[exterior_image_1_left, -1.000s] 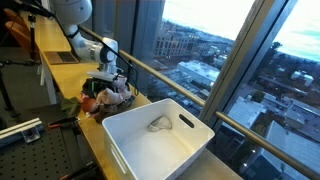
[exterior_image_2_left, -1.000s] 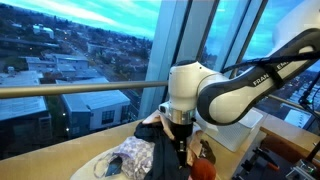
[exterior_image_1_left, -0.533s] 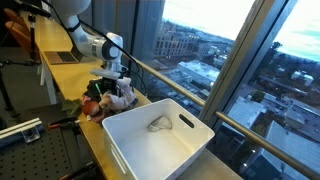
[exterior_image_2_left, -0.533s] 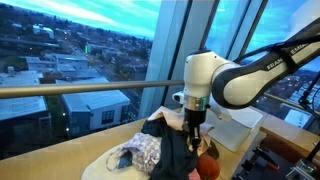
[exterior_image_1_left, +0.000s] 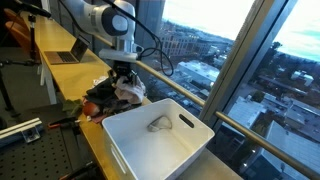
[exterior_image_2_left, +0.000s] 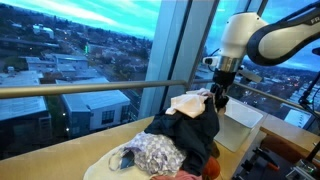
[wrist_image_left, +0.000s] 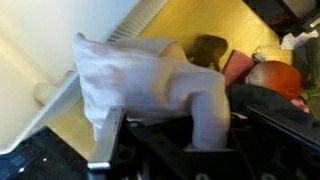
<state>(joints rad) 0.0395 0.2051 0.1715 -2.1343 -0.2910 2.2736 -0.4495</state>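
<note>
White cloth (wrist_image_left: 150, 85) (hanging), gripped by tool (exterior_image_2_left: 216, 98)

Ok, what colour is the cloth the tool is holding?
Off-white; the cloth shows best in the wrist view.

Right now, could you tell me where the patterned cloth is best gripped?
Probably pinch a raised fold on top of the patterned cloth, coming from above: it lies crumpled and low in front, with the dark garment crowding its far side.
</note>
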